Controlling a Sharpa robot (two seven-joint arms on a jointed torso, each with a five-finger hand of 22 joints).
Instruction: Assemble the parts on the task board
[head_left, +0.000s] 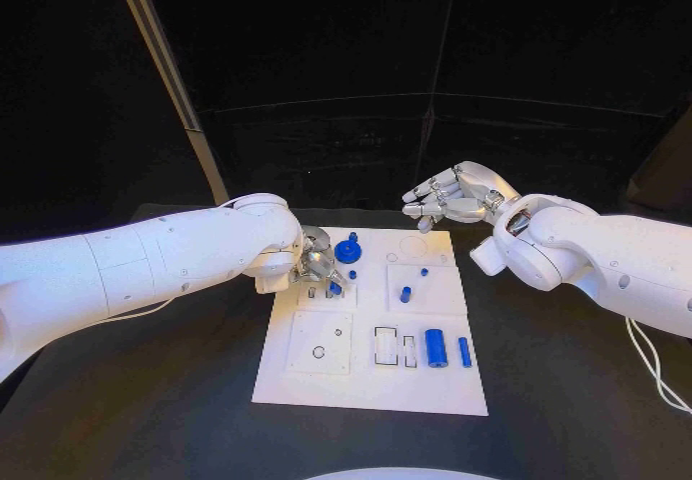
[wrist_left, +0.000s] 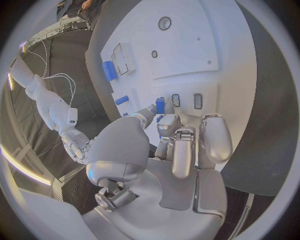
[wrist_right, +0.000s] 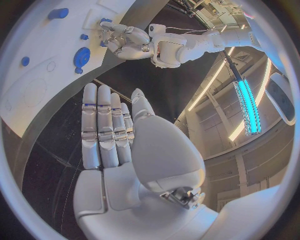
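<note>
The white task board (head_left: 433, 385) lies in the middle of the black table. My left hand (head_left: 316, 262) hovers over its far left part and pinches a small blue piece (wrist_left: 160, 105) between thumb and fingertip, just above two small rectangular slots (wrist_left: 197, 100). In the head view this piece (head_left: 335, 288) shows under the fingers. My right hand (head_left: 454, 195) hangs above the board's far edge, fingers stretched out (wrist_right: 100, 125), holding nothing. A blue round disc (head_left: 348, 251) stands beside my left hand.
On the board's right half lie a blue peg (head_left: 405, 294), a thick blue cylinder (head_left: 436, 347) and a slim blue bar (head_left: 464, 351). A square plate with a round hole (head_left: 319, 351) sits at the near left. Black table surrounds the board.
</note>
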